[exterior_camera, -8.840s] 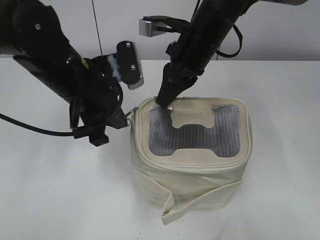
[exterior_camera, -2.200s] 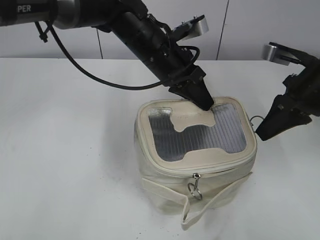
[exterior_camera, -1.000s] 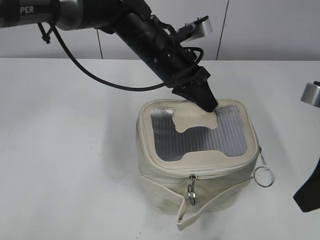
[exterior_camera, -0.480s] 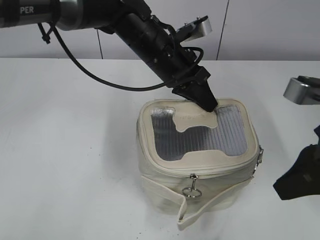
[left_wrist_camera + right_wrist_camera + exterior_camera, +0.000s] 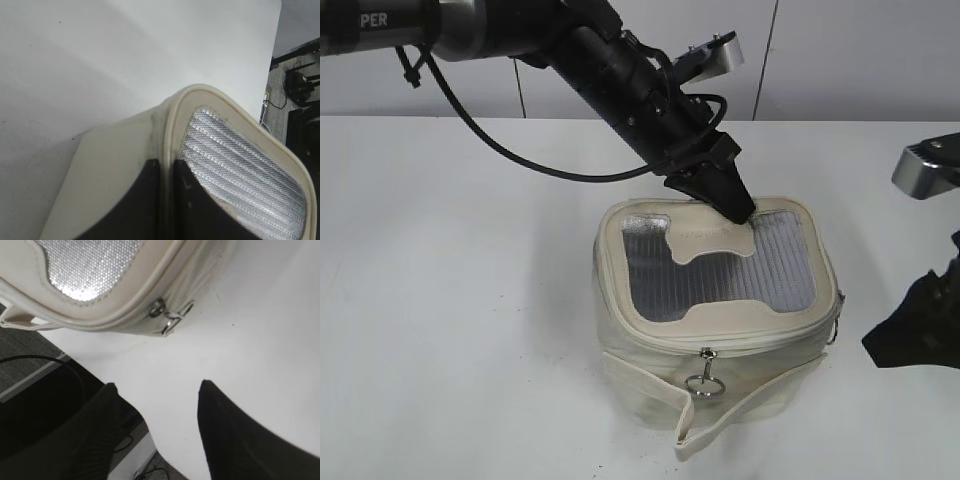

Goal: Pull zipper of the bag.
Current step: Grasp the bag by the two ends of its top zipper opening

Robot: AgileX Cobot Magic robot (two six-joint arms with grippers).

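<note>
The cream bag [image 5: 720, 330] stands on the white table, with its grey mesh window [image 5: 720, 275] facing up. The zipper [image 5: 750, 345] runs under the lid edge. One slider with a ring pull [image 5: 703, 382] sits at the front, and a second slider [image 5: 167, 322] sits at the bag's right side. My left gripper [image 5: 732, 207] is shut on the far rim of the lid, which shows as a thin strip between its fingers [image 5: 167, 162]. My right gripper [image 5: 157, 387] is open and empty, clear of the bag, low at the right of the exterior view [image 5: 895, 350].
The loose flat strap [image 5: 720, 415] hangs over the bag's front. The white table [image 5: 450, 300] extends left of the bag. In the right wrist view the table edge and dark floor with cables [image 5: 45, 390] lie under the right gripper.
The right-side ring pull, flung out a second ago, now hangs against the bag. My right gripper has opened, clear of the bag. The front ring hangs down. The left gripper holds still.
</note>
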